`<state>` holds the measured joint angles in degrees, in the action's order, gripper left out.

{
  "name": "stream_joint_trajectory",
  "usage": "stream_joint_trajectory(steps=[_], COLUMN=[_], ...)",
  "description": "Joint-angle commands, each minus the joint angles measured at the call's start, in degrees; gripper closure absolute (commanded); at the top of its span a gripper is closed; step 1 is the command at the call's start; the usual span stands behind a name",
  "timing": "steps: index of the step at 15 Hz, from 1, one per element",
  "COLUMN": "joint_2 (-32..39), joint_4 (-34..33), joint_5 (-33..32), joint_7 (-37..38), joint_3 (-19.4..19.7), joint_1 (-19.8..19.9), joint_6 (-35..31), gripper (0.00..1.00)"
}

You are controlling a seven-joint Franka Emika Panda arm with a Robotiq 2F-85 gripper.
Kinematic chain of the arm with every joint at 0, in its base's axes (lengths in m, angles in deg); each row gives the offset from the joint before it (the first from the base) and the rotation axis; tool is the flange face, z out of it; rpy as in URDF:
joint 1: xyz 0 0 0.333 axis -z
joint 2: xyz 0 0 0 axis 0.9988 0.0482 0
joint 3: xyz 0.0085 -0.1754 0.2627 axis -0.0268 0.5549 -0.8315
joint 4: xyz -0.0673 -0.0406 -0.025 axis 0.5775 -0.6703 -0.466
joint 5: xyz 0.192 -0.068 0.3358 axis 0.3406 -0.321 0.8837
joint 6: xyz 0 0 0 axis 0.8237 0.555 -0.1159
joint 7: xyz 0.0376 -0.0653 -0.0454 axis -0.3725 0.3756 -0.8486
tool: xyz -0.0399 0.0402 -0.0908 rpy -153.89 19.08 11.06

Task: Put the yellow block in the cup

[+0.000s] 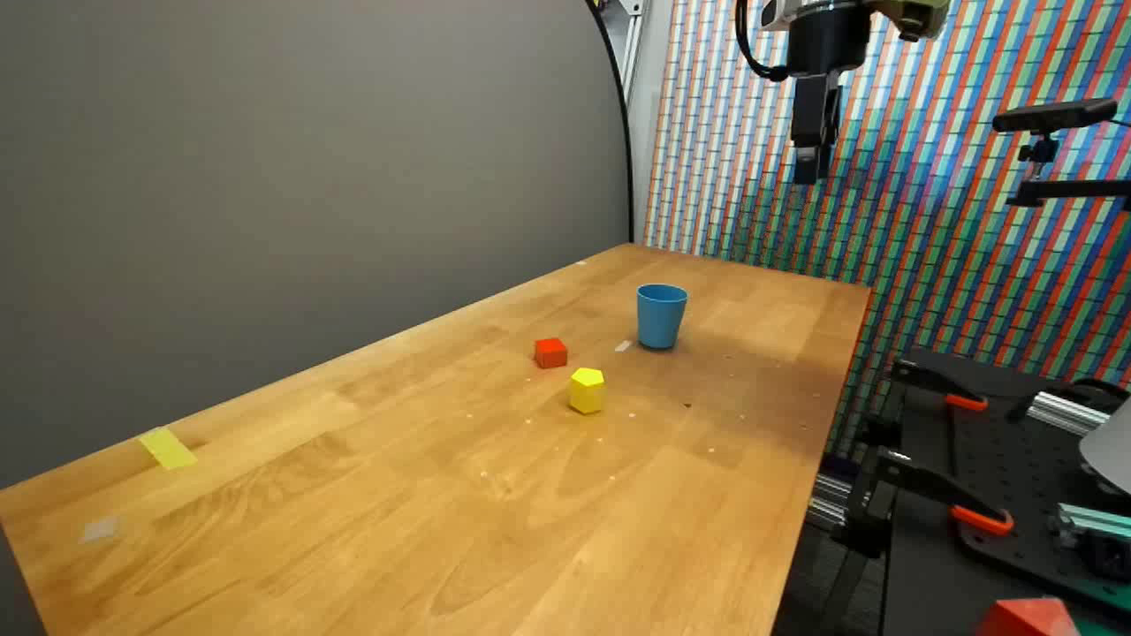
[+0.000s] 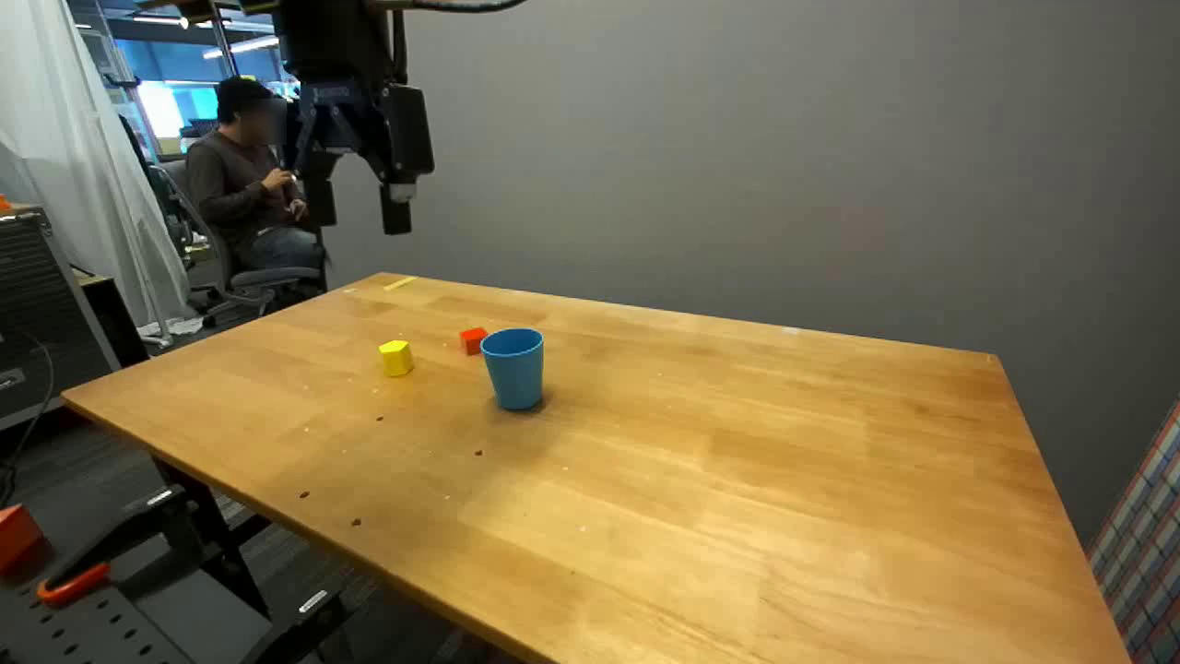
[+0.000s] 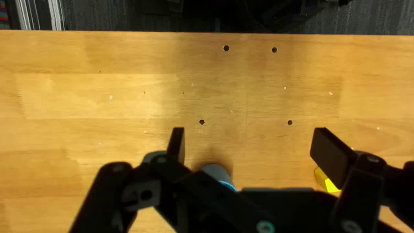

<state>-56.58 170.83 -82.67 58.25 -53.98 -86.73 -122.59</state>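
The yellow block (image 1: 587, 391) stands on the wooden table, apart from the blue cup, in both exterior views (image 2: 396, 358). The cup (image 1: 660, 318) stands upright with its opening up; it also shows in an exterior view (image 2: 516, 371). My gripper (image 1: 811, 172) hangs high above the table, with its fingers apart and nothing between them (image 2: 359, 223). In the wrist view the fingers (image 3: 249, 129) are spread wide. There the cup (image 3: 215, 171) is partly hidden behind the left finger's linkage, and the yellow block (image 3: 321, 178) is partly hidden behind the right finger.
A small red block (image 1: 550, 355) (image 2: 472, 341) lies near the yellow block and the cup. A flat yellow tape piece (image 1: 168, 448) is stuck near the table edge. A grey panel (image 1: 309, 177) stands along one table side. Clamps (image 1: 945, 486) sit beside the table. A person (image 2: 244, 184) sits beyond it.
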Motion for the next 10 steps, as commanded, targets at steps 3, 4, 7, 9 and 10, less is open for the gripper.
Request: stream_joint_trajectory(steps=[3, 4, 7, 9, 10], joint_2=[0.0, 0.0, 0.0, 0.0, 3.4], joint_4=[-0.1, -0.1, -0.1, -0.1, -3.3], joint_5=[0.1, 0.1, 0.1, 0.1, -0.1], joint_7=[0.0, 0.0, 0.0, 0.0, -0.1], joint_3=[-0.2, -0.2, -0.2, -0.2, -0.9], joint_1=[0.2, 0.2, 0.2, 0.2, -0.6], joint_6=[0.1, 0.1, 0.1, 0.1, 1.0], gripper=[0.00, 0.00, 0.00, 0.00, 0.00])
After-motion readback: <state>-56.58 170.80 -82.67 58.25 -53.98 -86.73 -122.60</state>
